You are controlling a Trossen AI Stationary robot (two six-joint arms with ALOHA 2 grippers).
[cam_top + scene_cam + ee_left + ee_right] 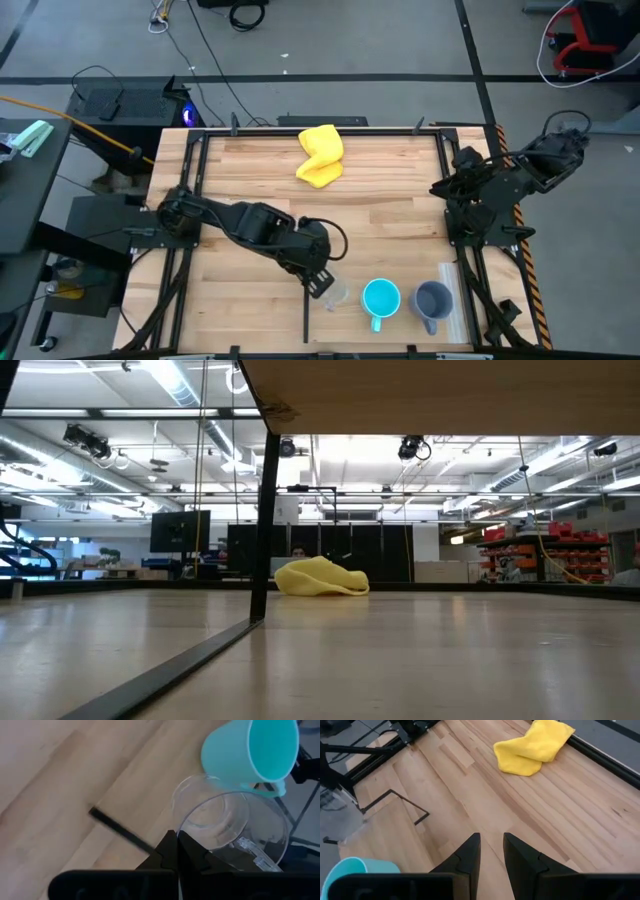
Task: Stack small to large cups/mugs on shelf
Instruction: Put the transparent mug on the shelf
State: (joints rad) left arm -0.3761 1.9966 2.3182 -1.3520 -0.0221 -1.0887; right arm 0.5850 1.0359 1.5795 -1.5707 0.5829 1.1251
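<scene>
Three vessels appear in a row near the table's near edge in the high view: a small clear glass cup (pixel 337 294), a bright-blue handled mug (pixel 381 298) and a grey-blue handled mug (pixel 433 300). My left gripper (pixel 322 282) is at the glass cup's left side and shut on it. The left wrist view looks into the glass cup (pixel 230 820), with the blue mug (pixel 250 752) just beyond. My right gripper (pixel 491 840) is open and waits above the table's right side, away from all cups. The low view shows none of the cups. My left gripper (pixel 178 840) pinches the glass cup's wall at its rim (pixel 182 827), on the side away from the blue mug. The fingers come from above and point down at the cup's mouth. Whether the cup's base is lifted off the wood, I cannot tell.
A crumpled yellow cloth (pixel 321 155) lies near the table's far edge, also seen as the yellow cloth (pixel 320 578) in the low view. A black post (pixel 265 510) carries a wooden board (pixel 450 395) overhead in that view. Black frame rails (pixel 305 315) run by the cups.
</scene>
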